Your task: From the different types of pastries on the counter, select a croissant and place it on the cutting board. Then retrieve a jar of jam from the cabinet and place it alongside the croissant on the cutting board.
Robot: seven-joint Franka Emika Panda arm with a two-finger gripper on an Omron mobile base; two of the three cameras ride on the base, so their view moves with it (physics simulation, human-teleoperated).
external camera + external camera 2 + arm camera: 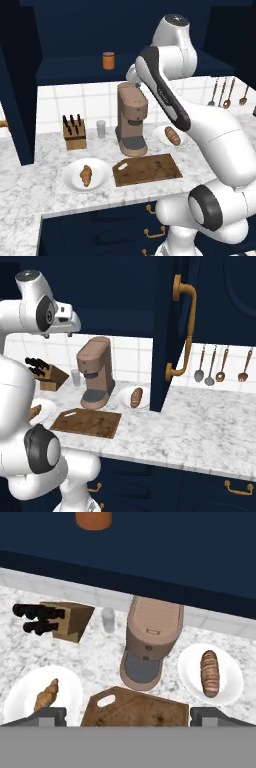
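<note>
The cutting board lies bare below the gripper, whose fingers are spread wide and empty, the croissant resting on its left-hand plate.

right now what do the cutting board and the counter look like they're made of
Cutting board: probably wood, matte dark brown, going by the mottled grain and cut-out handle hole. Counter: looks like white marble or a stone imitation, smooth, with grey veining; a render can't settle which.

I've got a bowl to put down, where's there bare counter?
The widest bare marble counter lies right of the open cabinet door, under the hanging utensils. It is crowded around the coffee machine, between two plates and the cutting board.
</note>
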